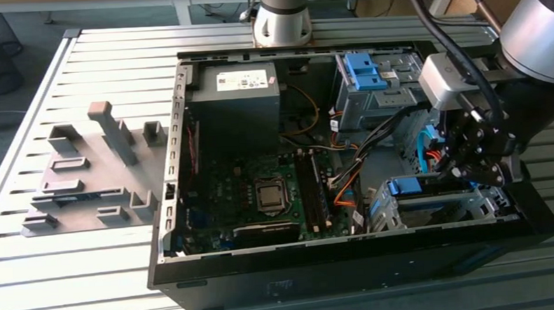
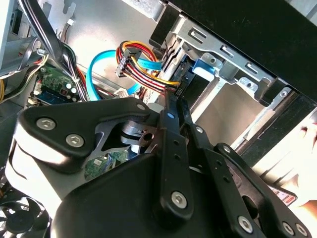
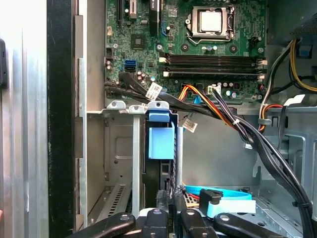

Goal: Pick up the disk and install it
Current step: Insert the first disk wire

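Note:
The disk (image 1: 417, 186) sits in the metal drive cage (image 1: 447, 207) at the front corner of the open computer case, on the exterior view's right; its blue plastic frame shows. In the first wrist view the disk's blue frame (image 3: 161, 141) stands between the cage rails, and in the second wrist view the blue frame (image 2: 204, 67) pokes out under the cage plate. My gripper (image 1: 474, 174) hangs over that cage. Its black fingers (image 3: 161, 198) stand close together with no gap showing, the tips (image 2: 171, 106) at the disk, likely gripping it. Any contact is hidden.
A dark grey power supply box (image 1: 235, 94) and the motherboard (image 1: 260, 191) fill the case. A second cage with a blue clip (image 1: 362, 71) sits at the back. Bundled cables (image 3: 218, 106) and a blue flat cable (image 2: 106, 69) run beside the cage. A grey fixture (image 1: 90, 170) lies on the slatted table.

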Controlling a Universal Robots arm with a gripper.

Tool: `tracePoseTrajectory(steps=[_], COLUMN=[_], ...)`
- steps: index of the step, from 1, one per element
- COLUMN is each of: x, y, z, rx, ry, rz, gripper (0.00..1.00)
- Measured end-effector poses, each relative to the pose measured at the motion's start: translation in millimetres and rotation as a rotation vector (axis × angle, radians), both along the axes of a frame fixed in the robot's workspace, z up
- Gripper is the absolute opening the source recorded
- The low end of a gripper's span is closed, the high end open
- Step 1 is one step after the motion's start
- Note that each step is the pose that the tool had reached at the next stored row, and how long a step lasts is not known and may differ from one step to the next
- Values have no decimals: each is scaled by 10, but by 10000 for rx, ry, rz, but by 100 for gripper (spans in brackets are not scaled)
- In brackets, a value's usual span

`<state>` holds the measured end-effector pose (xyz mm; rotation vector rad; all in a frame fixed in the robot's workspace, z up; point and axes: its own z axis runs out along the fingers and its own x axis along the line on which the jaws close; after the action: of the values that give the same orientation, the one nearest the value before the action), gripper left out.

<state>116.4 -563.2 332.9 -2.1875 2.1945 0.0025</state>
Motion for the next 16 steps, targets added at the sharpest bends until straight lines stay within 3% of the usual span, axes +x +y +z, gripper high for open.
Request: tracePoseTrajectory(steps=[12,14,16], x=[0,0,0], y=[-2,-1,-1], z=[-60,-41,33], rx=[54,84,66], ry=[0,0,0], rz=[-3,-3,-3], gripper=[16,16,17])
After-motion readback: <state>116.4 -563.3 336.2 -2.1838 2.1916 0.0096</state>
